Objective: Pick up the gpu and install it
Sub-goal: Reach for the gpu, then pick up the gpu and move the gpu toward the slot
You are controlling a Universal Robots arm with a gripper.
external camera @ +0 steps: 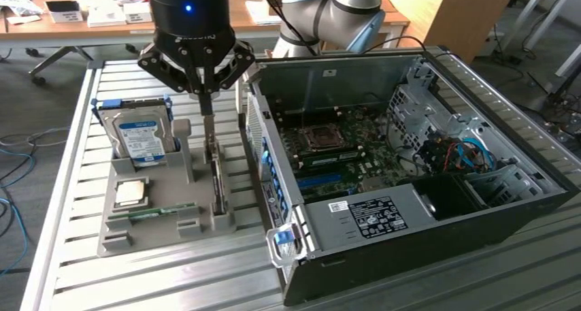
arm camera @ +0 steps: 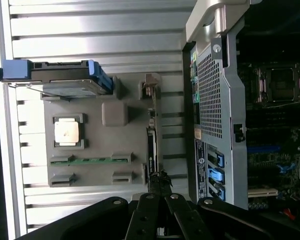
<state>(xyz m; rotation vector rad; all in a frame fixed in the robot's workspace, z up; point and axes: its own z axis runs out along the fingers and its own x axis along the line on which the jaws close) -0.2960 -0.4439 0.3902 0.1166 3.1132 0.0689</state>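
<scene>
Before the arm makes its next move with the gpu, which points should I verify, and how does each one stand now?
1. Gripper closed on the top edge of the gpu: ok.
2. Gpu upright in its slot of the gray holder: ok.
3. Hard drive apart from the gripper: ok.
4. Computer case open, motherboard exposed: ok.
5. Card slot on the motherboard free: cannot tell.
6. Grip centred on the card: cannot tell.
</scene>
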